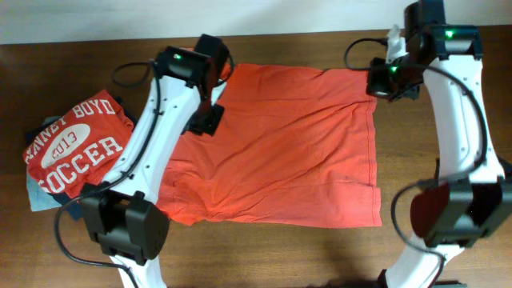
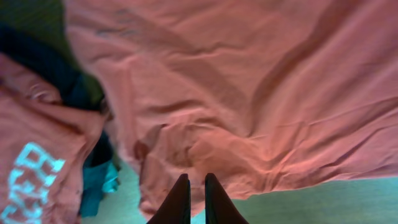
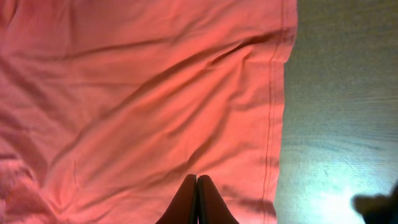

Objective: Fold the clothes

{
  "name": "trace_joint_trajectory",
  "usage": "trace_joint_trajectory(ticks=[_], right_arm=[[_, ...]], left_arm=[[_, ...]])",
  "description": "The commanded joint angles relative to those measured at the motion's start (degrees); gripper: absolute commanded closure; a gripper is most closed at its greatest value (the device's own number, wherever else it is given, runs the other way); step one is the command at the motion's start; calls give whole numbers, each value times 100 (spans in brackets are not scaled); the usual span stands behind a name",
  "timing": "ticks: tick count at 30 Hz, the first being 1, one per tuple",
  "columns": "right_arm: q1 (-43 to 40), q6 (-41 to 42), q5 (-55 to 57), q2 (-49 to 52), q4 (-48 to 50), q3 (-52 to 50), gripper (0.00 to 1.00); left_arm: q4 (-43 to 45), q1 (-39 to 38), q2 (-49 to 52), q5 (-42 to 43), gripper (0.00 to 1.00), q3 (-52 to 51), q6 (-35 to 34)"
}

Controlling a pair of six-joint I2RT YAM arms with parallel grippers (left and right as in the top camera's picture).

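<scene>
An orange-red T-shirt (image 1: pixel 280 144) lies spread flat on the brown table (image 1: pixel 320 256). My left gripper (image 1: pixel 206 122) hovers over the shirt's upper-left part near a sleeve. In the left wrist view its fingers (image 2: pixel 193 178) are nearly together with a thin gap, over the wrinkled shirt edge (image 2: pixel 249 93), holding nothing. My right gripper (image 1: pixel 386 80) is over the shirt's upper-right corner. In the right wrist view its fingers (image 3: pixel 197 178) are pressed together above the shirt (image 3: pixel 137 93), near the stitched hem (image 3: pixel 273 124).
A folded red "Soccer" shirt (image 1: pixel 76 144) lies on a pile at the left, with blue garments (image 1: pixel 36 192) under it. The pile also shows in the left wrist view (image 2: pixel 37 155). Both arm bases stand at the front edge.
</scene>
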Motion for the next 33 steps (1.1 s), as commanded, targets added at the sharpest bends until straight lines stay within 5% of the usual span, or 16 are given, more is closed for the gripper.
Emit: trace_joint_trajectory(ticks=[1, 11, 24, 27, 33], right_arm=[[483, 0, 647, -654, -109, 116, 96], [1733, 798, 1744, -1427, -748, -37, 96], [3169, 1276, 2520, -2411, -514, -1725, 94], [3659, 1644, 3143, -3023, -525, -1773, 89], [3801, 2531, 4146, -3930, -520, -2028, 62]], left_arm=[[-83, 146, -577, -203, 91, 138, -153], [63, 352, -2116, -341, 89, 26, -382], [199, 350, -2529, -863, 86, -584, -678], [245, 350, -2822, -1088, 86, -584, -678], [688, 352, -3235, -1211, 77, -883, -673]])
